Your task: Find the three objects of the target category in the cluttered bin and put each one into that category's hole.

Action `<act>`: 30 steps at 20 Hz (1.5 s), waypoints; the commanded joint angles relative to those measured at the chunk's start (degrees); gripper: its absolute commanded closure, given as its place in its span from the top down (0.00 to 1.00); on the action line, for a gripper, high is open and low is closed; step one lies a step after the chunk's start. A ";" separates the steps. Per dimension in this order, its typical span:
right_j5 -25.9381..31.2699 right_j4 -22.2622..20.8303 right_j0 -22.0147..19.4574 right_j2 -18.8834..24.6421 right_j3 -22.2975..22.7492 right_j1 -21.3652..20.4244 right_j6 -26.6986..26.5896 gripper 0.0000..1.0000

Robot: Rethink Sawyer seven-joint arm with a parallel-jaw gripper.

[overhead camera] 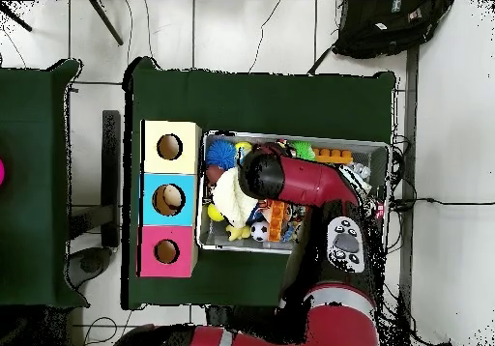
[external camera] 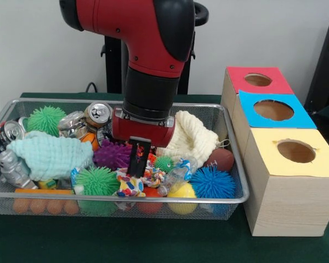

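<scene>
So the Sawyer arm [external camera: 153, 66] is right in the middle of the search step, with its gripper [external camera: 139, 159] dipped into the wire bin [external camera: 230, 200] near the front-centre of the pile. The black fingers [external camera: 136, 156] look drawn close together, and it honestly can't be told whether they've pinched anything or are just poking down between toys. Right under the tips sits a spotted soft toy [external camera: 130, 186], with a small green spiky ball [external camera: 164, 163] off to one side and a purple spiky ball [external camera: 112, 154] just behind. Which category is the target isn't shown, so candidates are a guess: spiky balls (the blue one [external camera: 213, 182], a big green one [external camera: 97, 181], another green at the back [external camera: 45, 119]) or the crushed cans [external camera: 98, 114] at the back left. Nothing is visibly sitting in the holes, so the task looks early. The next move probably calls for a straight lift to clear the bin's rim, then a swing over to the wooden box [external camera: 288, 203] with its red hole [external camera: 257, 80], blue hole [external camera: 273, 110] and yellow hole [external camera: 296, 151]. Room is tight: the box stands just beside the bin's wall, and the cream knit cloth [external camera: 193, 137] is heaped up on that side, so a low sideways drag could snag it. Above the bin it's open.
</scene>
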 commanded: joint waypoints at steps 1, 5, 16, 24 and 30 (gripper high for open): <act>-1.74 -0.37 0.59 -0.05 2.27 1.90 10.55 0.00; -5.76 -0.40 -1.04 1.89 3.82 1.49 10.98 1.00; -5.78 0.01 0.34 0.69 2.49 3.21 11.05 1.00; -6.32 0.13 1.33 -0.54 2.52 3.94 11.64 1.00; -8.80 -0.13 1.33 -1.33 3.00 5.46 12.00 1.00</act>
